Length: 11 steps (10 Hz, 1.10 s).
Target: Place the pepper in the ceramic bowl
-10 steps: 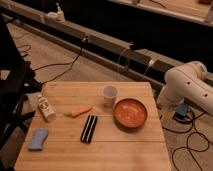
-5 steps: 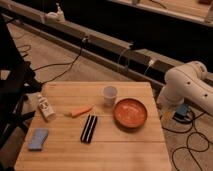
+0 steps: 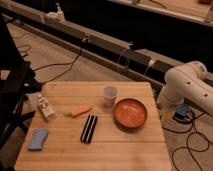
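The pepper [image 3: 80, 111], a small slender orange piece with a pale stem end pointing left, lies on the wooden table [image 3: 125, 155] left of centre. The ceramic bowl [image 3: 130, 113], wide, shallow and orange-red, stands upright to the pepper's right and holds nothing. My white arm [image 3: 187, 85] shows, folded beside the table's right edge, above and right of the bowl. My gripper is in view at the arm's end, part open.
A small translucent white cup [image 3: 109, 95] stands just behind the bowl's left side. A black ribbed bar [image 3: 89, 128] lies in front of the pepper. A white bottle [image 3: 45, 107] lies at the left edge and a blue sponge [image 3: 38, 139] at the front left. Cables run across the floor.
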Available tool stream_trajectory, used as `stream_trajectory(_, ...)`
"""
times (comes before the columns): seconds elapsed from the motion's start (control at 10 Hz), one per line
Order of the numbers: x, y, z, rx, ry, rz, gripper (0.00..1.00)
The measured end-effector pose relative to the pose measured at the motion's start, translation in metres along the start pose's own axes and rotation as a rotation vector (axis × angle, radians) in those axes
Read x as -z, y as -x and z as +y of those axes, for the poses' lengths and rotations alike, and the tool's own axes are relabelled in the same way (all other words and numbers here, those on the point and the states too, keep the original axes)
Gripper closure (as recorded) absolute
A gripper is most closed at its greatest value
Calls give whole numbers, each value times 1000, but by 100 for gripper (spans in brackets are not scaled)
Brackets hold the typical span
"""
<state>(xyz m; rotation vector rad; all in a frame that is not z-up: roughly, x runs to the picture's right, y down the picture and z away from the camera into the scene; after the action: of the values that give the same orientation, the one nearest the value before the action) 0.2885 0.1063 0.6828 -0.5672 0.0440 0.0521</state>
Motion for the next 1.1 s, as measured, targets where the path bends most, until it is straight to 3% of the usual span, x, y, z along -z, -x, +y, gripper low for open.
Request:
stream_trajectory(0.3, 5, 6, -15, 29, -25, 8, 35)
stream_trajectory(0.5, 12, 72, -53, 133, -84, -33, 35)
stream_trajectory(0.7, 13, 140, -61, 199, -103, -95, 35)
stream_trajectory(0.9, 16, 236, -50, 264, -89, -216, 35)
stream_trajectory(1.0, 19, 261, -42, 284, -75, -254, 35)
stream_trajectory(1.1, 20, 270, -38, 292, -71, -267, 35)
